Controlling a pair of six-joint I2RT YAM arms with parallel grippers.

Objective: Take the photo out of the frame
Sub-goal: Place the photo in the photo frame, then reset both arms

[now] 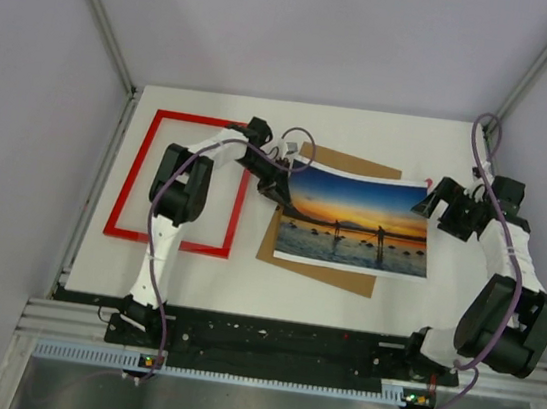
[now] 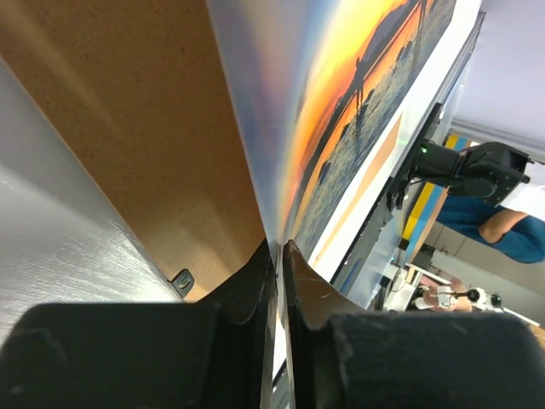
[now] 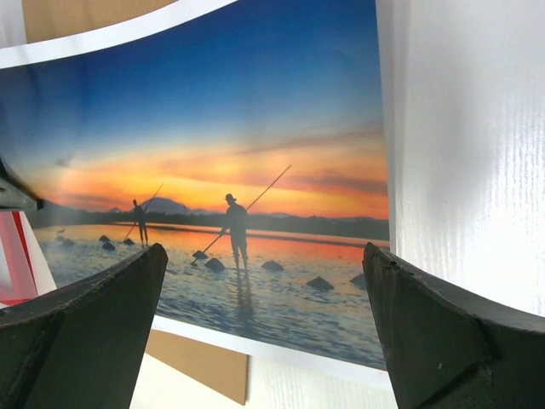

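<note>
- White table (image 1: 341,304) holds the empty frame (image 1: 189,118), to the left of the left gripper (image 1: 278,187).
- Left gripper pinches the photo (image 1: 356,226) by its near short edge; its long axis runs across the table, over a brown board (image 1: 359,165).
- Facing the opposite edge, the right gripper (image 3: 262,256) stands spread apart.

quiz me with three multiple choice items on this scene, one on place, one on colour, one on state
1. Where does the frame lie?
A) to the left of the photo
B) around the photo
C) on top of the photo

2. What colour is the frame?
A) blue
B) red
C) black

3. The right jaws are:
A) shut on the photo
B) shut on the frame
C) open

Answers:
1 A, it lies apart from the photo, with nothing in it.
2 B, its rim is bright red.
3 C, the right wrist view shows a wide gap between them.
</note>
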